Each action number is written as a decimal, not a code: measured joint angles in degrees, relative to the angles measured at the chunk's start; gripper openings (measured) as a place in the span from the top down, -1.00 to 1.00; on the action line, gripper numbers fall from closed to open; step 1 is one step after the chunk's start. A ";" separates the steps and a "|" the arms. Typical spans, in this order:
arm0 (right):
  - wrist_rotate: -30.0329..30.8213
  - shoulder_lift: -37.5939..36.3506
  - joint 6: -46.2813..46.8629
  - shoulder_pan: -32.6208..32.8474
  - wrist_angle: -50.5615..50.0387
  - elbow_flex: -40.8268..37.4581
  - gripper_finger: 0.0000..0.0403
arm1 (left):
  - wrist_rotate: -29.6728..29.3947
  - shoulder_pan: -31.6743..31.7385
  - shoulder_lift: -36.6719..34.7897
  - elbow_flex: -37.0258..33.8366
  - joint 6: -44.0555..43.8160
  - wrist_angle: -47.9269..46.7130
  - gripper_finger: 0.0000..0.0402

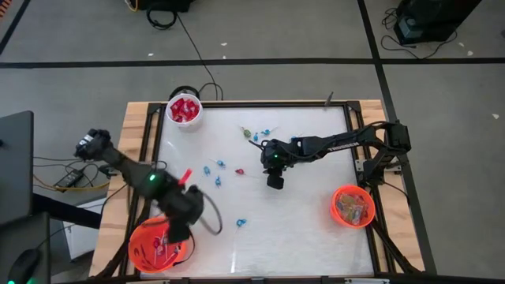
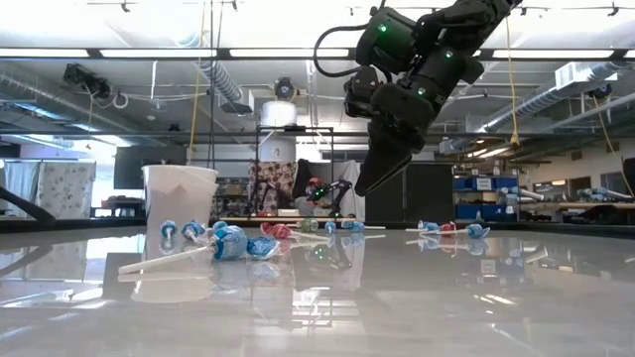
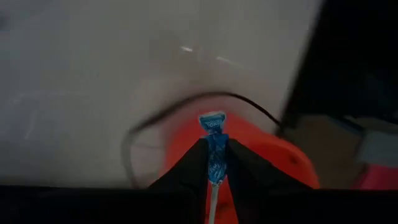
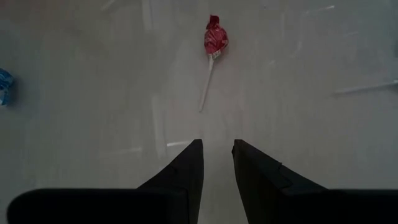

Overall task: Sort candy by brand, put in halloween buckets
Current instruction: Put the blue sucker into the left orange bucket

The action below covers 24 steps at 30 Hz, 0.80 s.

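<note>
Candy, a blue lollipop [image 3: 214, 149], is pinched by the left gripper [image 3: 214, 163] over an orange bucket [image 3: 273, 155]; right gripper [image 4: 217, 155] hovers, jaws parted.

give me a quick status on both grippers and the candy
Left gripper shut on blue lollipop, over orange bucket. Right gripper open, above table centre, red lollipop ahead. Nothing in the way.

Lollipops [image 1: 221, 167] mid-table, buckets [image 1: 160, 244] at three corners

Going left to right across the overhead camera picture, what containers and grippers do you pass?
Orange bucket under the left arm → left gripper → white cup of red packets → right gripper → orange bucket at the right.
</note>
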 joint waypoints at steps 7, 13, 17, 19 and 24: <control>-0.02 0.00 0.00 0.02 0.02 0.00 0.50 | -0.62 -10.96 0.00 -2.00 -11.98 1.87 0.70; -0.83 0.00 0.59 0.01 0.03 0.00 0.50 | -3.48 -12.92 0.02 -4.09 -16.38 1.46 0.61; -0.83 0.00 0.59 0.02 0.26 0.00 0.50 | -4.94 -12.88 0.02 -4.24 -15.32 1.41 0.43; -0.83 0.00 0.59 0.02 0.35 0.00 0.50 | -5.70 -12.54 0.02 -4.24 -14.52 1.22 0.32; -0.83 0.00 0.52 -0.08 0.39 0.00 0.50 | -10.69 -10.63 0.02 -4.24 -8.08 -2.40 0.12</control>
